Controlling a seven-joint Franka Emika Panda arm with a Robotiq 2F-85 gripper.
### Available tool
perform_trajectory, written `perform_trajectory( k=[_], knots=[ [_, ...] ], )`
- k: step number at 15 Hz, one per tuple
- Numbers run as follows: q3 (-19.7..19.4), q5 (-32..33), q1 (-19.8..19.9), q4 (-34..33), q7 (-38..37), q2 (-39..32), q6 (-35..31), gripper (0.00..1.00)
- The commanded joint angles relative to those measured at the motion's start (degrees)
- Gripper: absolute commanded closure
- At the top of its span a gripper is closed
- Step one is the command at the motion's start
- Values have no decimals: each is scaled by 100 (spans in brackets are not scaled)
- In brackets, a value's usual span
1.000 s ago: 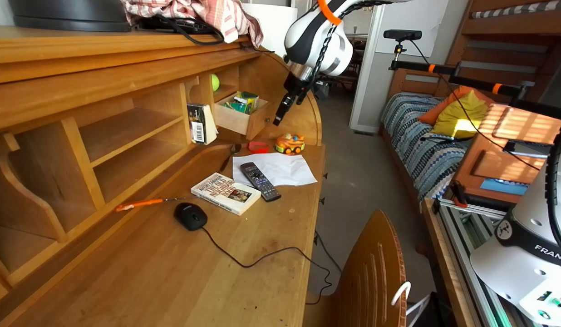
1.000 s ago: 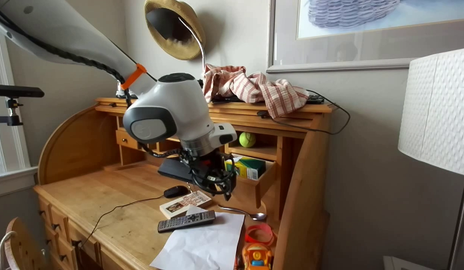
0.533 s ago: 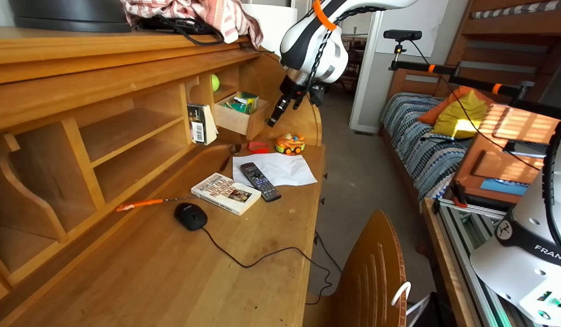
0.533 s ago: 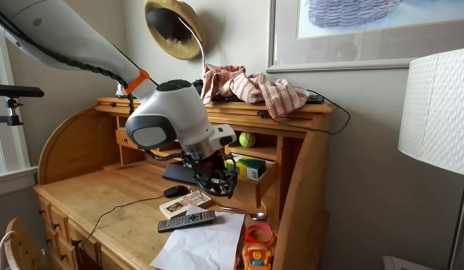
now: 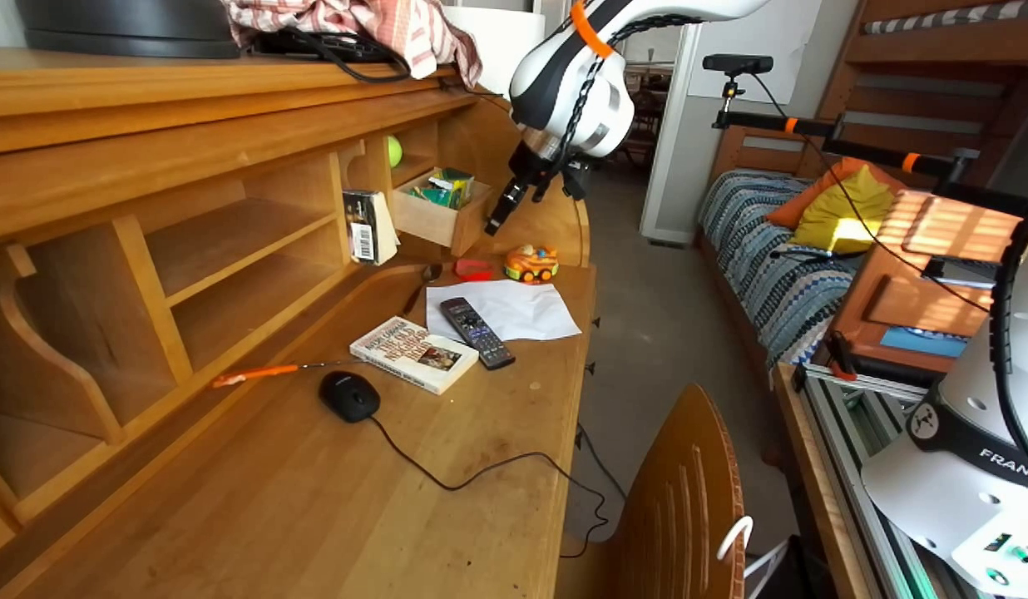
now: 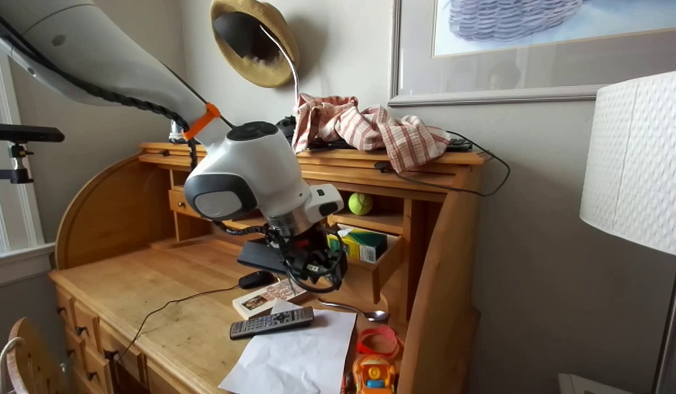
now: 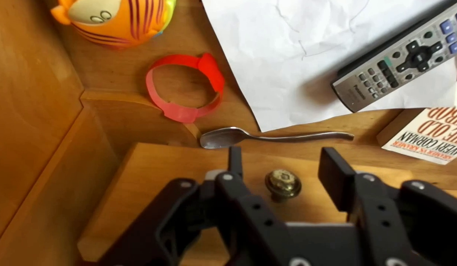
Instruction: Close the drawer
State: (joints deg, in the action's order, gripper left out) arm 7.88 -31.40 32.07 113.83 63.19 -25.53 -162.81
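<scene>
Below the tennis ball (image 6: 360, 203), the drawer (image 5: 437, 223) juts out, carrying a green-and-yellow box (image 6: 371, 243). My gripper (image 7: 284, 168) is spread, grasping nothing, the drawer's metal knob (image 7: 283, 183) showing between its fingertips (image 7: 336, 177). I expect stiff, light wood, sliding with mild friction; the round knob might slip, so I'd push squarely on the front panel (image 7: 310, 207).

In the wrist view, the remote control (image 7: 402, 57) at right carries "Panasonic"; the paperback (image 7: 432, 136) at the right edge reads "THE OLD", a cut-off "HBOR", "AVERY CORMAN" and "KRAMER VS KRAMER". In an exterior view, lower right, the robot base (image 5: 967, 466) bears "FRANK", clipped at the edge. In the exterior views, barcodes with illegible digits mark the upright book (image 5: 368, 226) and the green-and-yellow box (image 6: 366, 244).
</scene>
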Motion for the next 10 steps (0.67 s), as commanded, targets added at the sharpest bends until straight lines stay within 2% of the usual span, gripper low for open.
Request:
perform_trajectory(
  k=[1,4,7,10],
  knots=[
    [267,-266,201,-90,283,-73,-110,75],
    [298,-265,238,-84,261,-78,-153,97],
    [200,-190,147,-21,37,-33,-250,94],
    [365,-359,236,22,158,111,-300,94]
  ],
)
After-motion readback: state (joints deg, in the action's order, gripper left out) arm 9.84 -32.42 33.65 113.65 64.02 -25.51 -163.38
